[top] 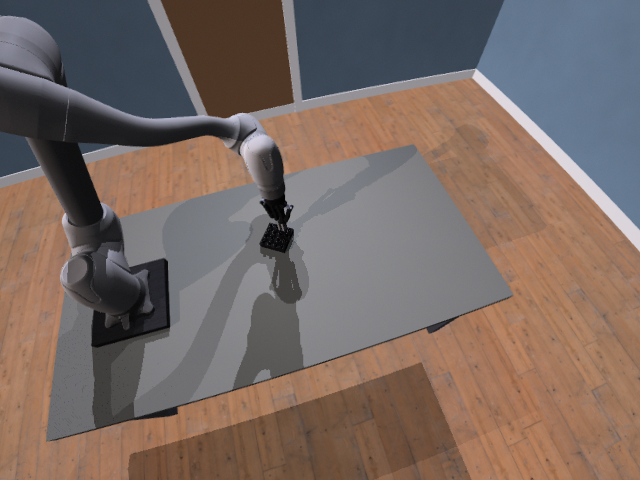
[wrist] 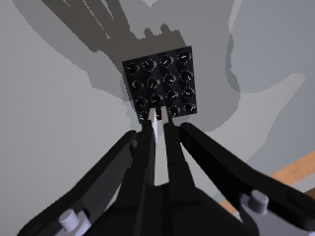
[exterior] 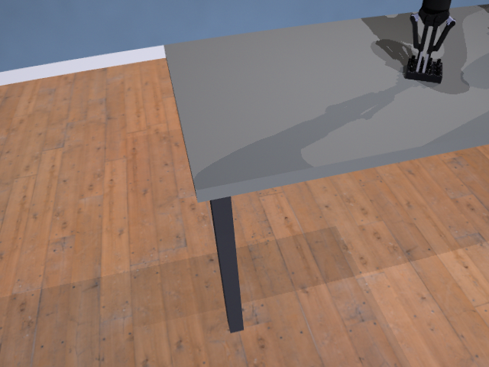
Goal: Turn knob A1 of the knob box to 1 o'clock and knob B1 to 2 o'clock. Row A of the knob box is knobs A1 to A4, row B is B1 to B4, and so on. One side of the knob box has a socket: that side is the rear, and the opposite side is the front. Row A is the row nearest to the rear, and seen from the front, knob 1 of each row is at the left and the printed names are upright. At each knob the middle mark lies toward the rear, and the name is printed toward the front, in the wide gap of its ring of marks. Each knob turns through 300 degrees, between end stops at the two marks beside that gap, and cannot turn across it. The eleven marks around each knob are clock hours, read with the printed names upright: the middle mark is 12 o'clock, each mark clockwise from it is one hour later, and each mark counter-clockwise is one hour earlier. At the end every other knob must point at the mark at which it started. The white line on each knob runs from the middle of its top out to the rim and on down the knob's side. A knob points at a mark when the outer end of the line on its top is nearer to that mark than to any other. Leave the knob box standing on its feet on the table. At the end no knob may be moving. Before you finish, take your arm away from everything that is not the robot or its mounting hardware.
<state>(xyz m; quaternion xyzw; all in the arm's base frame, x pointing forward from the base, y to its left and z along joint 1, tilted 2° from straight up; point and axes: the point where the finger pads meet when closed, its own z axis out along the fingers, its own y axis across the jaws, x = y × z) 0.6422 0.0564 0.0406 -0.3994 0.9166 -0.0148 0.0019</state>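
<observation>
The black knob box stands on the grey table, with a grid of small knobs with white lines on top. It also shows in the exterior view and in the wrist view. My gripper comes straight down onto the box's far edge. In the wrist view the two fingertips are shut on a knob in the row nearest to me, near its left end. The printed names are too small to read, so I cannot tell which knob it is. The fingers hide that knob's line.
The arm's base sits on a black plate at the table's left end. The table's near edge and one leg show in the exterior view. A wooden floor surrounds the table.
</observation>
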